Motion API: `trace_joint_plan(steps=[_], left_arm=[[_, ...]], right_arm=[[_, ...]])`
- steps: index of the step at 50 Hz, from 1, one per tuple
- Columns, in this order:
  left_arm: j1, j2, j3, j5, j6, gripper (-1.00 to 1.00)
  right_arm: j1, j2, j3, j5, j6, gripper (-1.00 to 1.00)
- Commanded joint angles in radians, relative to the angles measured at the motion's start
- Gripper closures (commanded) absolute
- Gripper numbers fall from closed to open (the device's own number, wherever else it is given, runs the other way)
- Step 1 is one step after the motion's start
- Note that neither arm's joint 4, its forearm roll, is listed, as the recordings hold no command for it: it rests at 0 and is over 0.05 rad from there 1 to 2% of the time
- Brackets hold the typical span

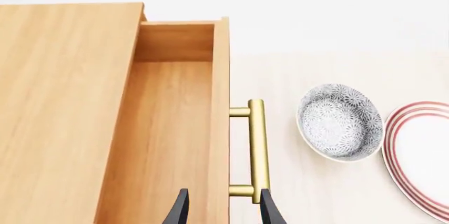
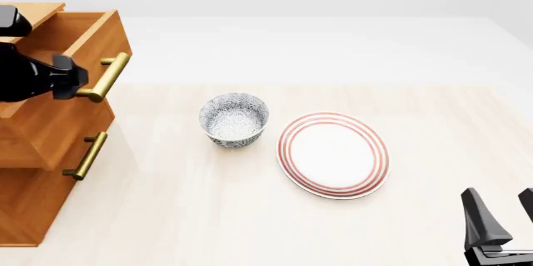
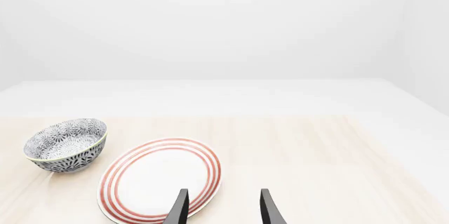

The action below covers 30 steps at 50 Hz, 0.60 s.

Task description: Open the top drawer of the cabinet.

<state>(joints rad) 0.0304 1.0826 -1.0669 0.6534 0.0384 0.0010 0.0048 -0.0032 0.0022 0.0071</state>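
The left gripper (image 2: 82, 86) is at the top edge of the orange-brown wooden top drawer's front panel, jaws open astride it, while the right gripper (image 2: 502, 216) is idling with jaws apart.

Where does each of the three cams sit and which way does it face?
Front: fixed on the arms' side, above the table, looking forward and down at cabinet, bowl and plate; left arm at the top drawer's front panel, right gripper at the lower right corner.
Left wrist: behind the left gripper, looking down into the open top drawer; its two fingertips show.
Right wrist: behind the right gripper, facing across the table; open fingertips show.
Shared: bowl and plate appear in all three.
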Motion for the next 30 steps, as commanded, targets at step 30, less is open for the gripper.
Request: trace_joint_plan(steps=[30], left_arm=[[-0.175, 0.028, -0.023, 0.010, -0.079, -1.00]], right_arm=[[0.000, 0.001, 0.000, -0.001, 0.000, -1.00]])
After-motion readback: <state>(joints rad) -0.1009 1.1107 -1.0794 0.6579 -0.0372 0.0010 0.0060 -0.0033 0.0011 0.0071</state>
